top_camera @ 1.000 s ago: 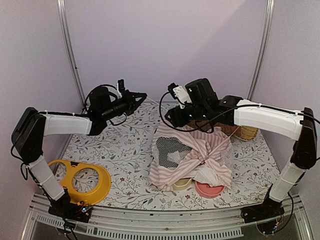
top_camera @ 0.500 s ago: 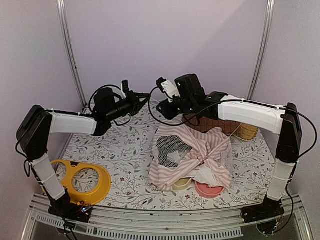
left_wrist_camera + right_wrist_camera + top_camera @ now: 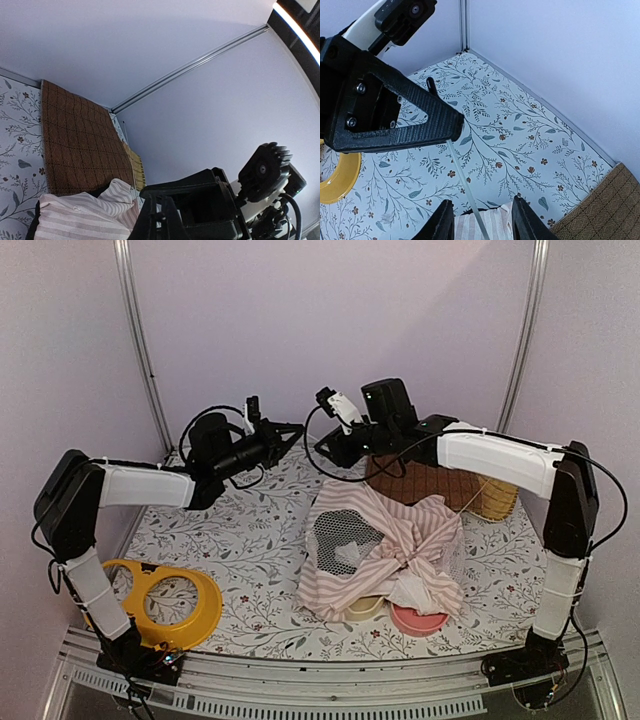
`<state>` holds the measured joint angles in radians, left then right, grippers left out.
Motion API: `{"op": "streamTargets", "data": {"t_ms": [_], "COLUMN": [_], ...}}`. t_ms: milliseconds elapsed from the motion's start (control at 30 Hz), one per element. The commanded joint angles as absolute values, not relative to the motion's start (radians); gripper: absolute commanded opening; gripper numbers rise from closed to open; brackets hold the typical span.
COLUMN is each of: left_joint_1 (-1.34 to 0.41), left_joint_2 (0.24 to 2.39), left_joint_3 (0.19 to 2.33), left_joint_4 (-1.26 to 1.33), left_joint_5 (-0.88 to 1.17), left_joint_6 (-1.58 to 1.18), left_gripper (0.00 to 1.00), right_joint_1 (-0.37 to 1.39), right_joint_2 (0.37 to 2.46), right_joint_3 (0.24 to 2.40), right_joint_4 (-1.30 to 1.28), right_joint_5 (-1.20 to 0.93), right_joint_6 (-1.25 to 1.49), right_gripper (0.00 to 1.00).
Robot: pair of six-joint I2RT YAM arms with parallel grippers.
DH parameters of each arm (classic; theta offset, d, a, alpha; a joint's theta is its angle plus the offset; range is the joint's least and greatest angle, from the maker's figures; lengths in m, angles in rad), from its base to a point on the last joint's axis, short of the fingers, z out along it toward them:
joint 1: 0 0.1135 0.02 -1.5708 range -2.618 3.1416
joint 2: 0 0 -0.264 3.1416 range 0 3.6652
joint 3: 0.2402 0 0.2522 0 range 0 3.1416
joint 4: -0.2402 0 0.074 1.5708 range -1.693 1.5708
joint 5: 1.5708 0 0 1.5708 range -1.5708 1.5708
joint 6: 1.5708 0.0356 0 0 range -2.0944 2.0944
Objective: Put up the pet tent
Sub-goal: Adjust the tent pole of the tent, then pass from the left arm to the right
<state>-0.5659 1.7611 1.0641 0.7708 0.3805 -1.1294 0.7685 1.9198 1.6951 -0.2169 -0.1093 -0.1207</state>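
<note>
From above, the pink-and-white striped fabric pet tent (image 3: 385, 540) lies crumpled right of the floral tabletop's (image 3: 230, 530) centre. The left gripper (image 3: 290, 430) and right gripper (image 3: 322, 447) are nearly tip to tip near the far edge. The left wrist view shows the brown quilted square mat (image 3: 75, 140) behind the tent. Only the right wrist view shows the thin clear pole (image 3: 462, 177): the left jaws are pinched on its end, and the right jaws are half-spread around it.

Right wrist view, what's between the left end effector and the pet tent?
A thin clear pole runs from the left end effector down between the right jaws, seen there.
</note>
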Motion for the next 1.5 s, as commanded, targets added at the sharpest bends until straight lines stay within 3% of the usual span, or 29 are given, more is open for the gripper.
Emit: {"op": "streamTargets", "data": {"t_ms": [0, 267, 433, 467, 533, 600, 833, 1067, 1467], "left_joint_1": [-0.707, -0.707, -0.707, -0.706, -0.705, -0.703, -0.686, -0.642, -0.591], "left_joint_2": [1.795, 1.802, 1.803, 1.803, 1.799, 1.790, 1.700, 1.638, 1.820], "left_joint_3": [1.045, 1.057, 1.056, 1.054, 1.056, 1.057, 1.011, 0.962, 1.090], "left_joint_4": [0.620, 0.608, 0.600, 0.598, 0.584, 0.553, 0.493, 0.391, 0.333], "left_joint_5": [0.635, 0.649, 0.645, 0.643, 0.633, 0.608, 0.489, 0.363, 0.401], "left_joint_6": [-1.134, -1.124, -1.109, -1.103, -1.084, -1.053, -0.930, -0.825, -0.736], "left_gripper": [0.00, 0.00, 0.00, 0.00, 0.01, 0.16, 0.42, 0.38, 0.42], "right_joint_1": [0.755, 0.755, 0.755, 0.756, 0.756, 0.757, 0.759, 0.758, 0.758], "right_joint_2": [1.941, 1.970, 1.964, 1.960, 1.949, 1.924, 1.859, 1.849, 1.852], "right_joint_3": [1.730, 1.763, 1.760, 1.760, 1.749, 1.711, 1.576, 1.542, 1.572], "right_joint_4": [-0.207, -0.231, -0.238, -0.248, -0.266, -0.269, -0.274, -0.304, -0.426], "right_joint_5": [-0.189, -0.192, -0.172, -0.164, -0.158, -0.154, -0.135, -0.147, -0.296], "right_joint_6": [-0.152, -0.138, -0.120, -0.115, -0.103, -0.091, -0.025, 0.040, 0.174], "right_gripper": [0.40, 0.26, 0.01, 0.00, 0.00, 0.00, 0.00, 0.00, 0.00]}}
